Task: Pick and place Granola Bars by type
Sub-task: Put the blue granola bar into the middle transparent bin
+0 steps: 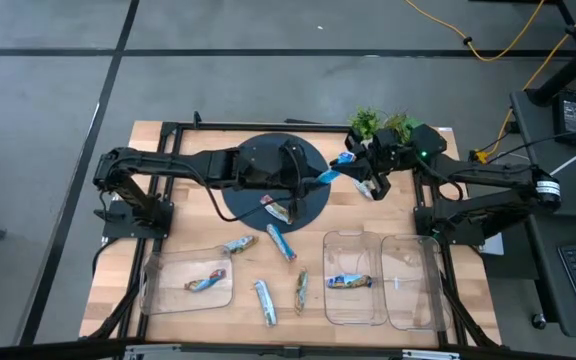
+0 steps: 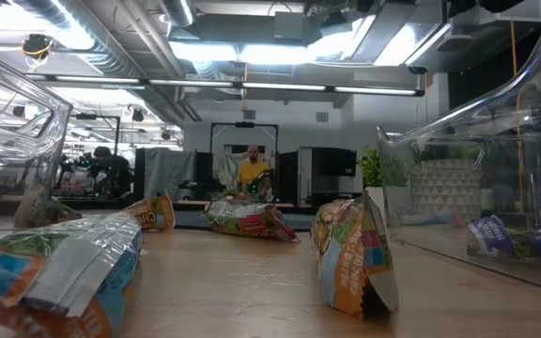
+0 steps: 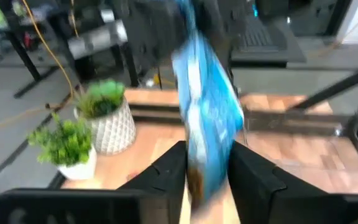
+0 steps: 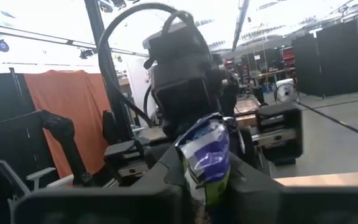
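Robotics lab, probably: exposed ceiling ducts (image 2: 111,42), strip lights (image 2: 252,84), equipment racks (image 2: 322,174).

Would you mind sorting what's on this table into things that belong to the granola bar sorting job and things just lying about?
Belongs to the job:
- blue bar, between left gripper and right gripper
- loose bars on the table
- bar in left tray
- bar in middle tray
- clear trays

Lying about:
- potted plants
- black round mat

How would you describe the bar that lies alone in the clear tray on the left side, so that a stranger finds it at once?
Start at the light wooden table and go to its near left corner, where one clear plastic tray sits apart from the other two. Inside lies a single small blue and silver wrapped granola bar. Its nearest neighbours lie loose on bare wood.
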`<state>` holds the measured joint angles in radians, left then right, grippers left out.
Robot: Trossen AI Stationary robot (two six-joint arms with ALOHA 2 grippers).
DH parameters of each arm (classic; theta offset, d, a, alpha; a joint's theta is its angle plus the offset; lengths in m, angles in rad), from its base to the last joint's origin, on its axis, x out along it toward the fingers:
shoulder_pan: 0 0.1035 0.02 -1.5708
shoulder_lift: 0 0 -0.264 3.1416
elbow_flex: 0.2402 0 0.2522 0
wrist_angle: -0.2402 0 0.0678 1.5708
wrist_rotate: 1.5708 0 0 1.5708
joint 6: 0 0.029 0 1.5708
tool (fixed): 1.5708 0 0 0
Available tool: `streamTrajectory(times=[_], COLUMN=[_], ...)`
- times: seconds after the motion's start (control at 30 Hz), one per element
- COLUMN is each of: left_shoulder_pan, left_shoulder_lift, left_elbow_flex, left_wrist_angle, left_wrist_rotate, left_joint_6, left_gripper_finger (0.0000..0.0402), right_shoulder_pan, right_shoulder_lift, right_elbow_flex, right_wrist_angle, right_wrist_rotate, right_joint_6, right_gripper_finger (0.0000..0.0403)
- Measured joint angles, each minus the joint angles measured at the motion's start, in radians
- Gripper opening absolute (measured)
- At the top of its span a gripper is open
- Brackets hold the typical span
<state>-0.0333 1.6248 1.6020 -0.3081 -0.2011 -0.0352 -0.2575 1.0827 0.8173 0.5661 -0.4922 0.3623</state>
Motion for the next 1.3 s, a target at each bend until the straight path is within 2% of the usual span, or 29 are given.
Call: streamTrajectory(times=[0.2, 0.33, 0.5, 0.73, 0.93, 1.3], left_shoulder_pan=[-0.029, -0.040, -0.040, -0.021, 0.003, 0.009], left_shoulder_lift=[-0.066, -0.110, -0.125, -0.111, -0.111, -0.112], left_elbow_flex=[-0.001, -0.001, 0.000, -0.010, -0.028, -0.028], left_wrist_angle=[-0.094, -0.176, -0.223, -0.229, -0.225, -0.239], left_wrist_rotate=[0.024, -0.022, -0.086, -0.096, -0.094, -0.093], left_joint_6=[-0.031, -0.056, -0.082, -0.083, -0.084, -0.059], left_gripper_finger=[0.0163, 0.0192, 0.0205, 0.0203, 0.0204, 0.0203], right_shoulder_pan=[-0.033, -0.043, -0.037, 0.050, 0.184, 0.455], right_shoulder_lift=[-0.075, -0.162, -0.295, -0.441, -0.464, -0.306], right_elbow_flex=[0.000, 0.000, 0.001, 0.001, 0.003, 0.091], right_wrist_angle=[-0.134, -0.263, -0.497, -0.851, -0.998, -1.201], right_wrist_rotate=[-0.005, -0.026, -0.087, -0.095, 0.000, 0.347], right_joint_6=[-0.042, -0.094, -0.158, -0.296, -0.267, -0.154], right_gripper_finger=[0.0032, 0.0030, 0.0030, 0.0027, 0.0030, 0.0026])
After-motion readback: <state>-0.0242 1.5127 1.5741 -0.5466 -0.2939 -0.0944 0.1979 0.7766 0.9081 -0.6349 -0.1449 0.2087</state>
